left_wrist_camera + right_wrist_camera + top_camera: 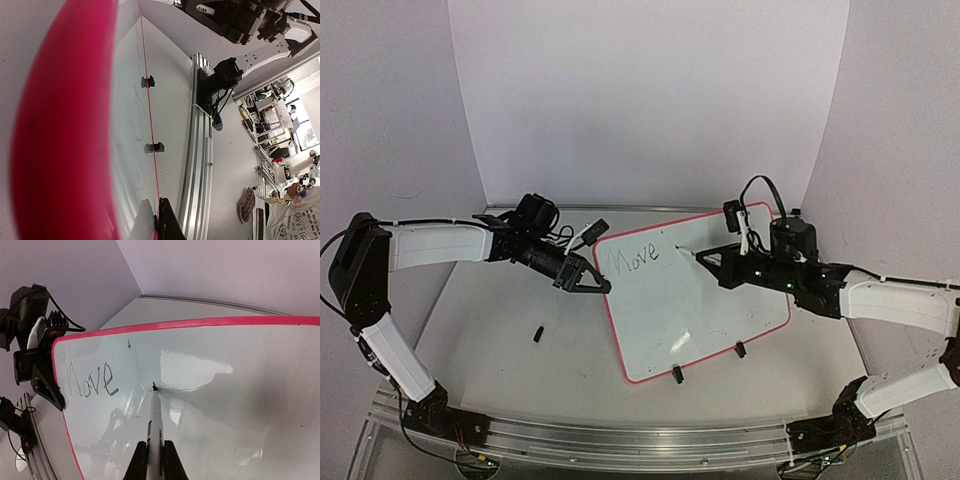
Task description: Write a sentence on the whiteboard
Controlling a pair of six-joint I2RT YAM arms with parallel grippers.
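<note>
The whiteboard point(710, 300) with a pink-red rim lies tilted on the table, two black clip feet at its near edge. The sentence point(633, 258) reads only "Move" near the board's top left; it also shows in the right wrist view point(87, 382). My right gripper point(712, 262) is shut on a white marker point(154, 425), whose black tip touches the board just right of "Move". My left gripper point(601, 285) is shut on the board's left rim point(155, 220); that rim and the clip feet point(154, 147) show in the left wrist view.
A small black marker cap point(537, 334) lies on the table left of the board. White walls stand behind and to both sides. An aluminium rail point(640, 440) runs along the near table edge by the arm bases.
</note>
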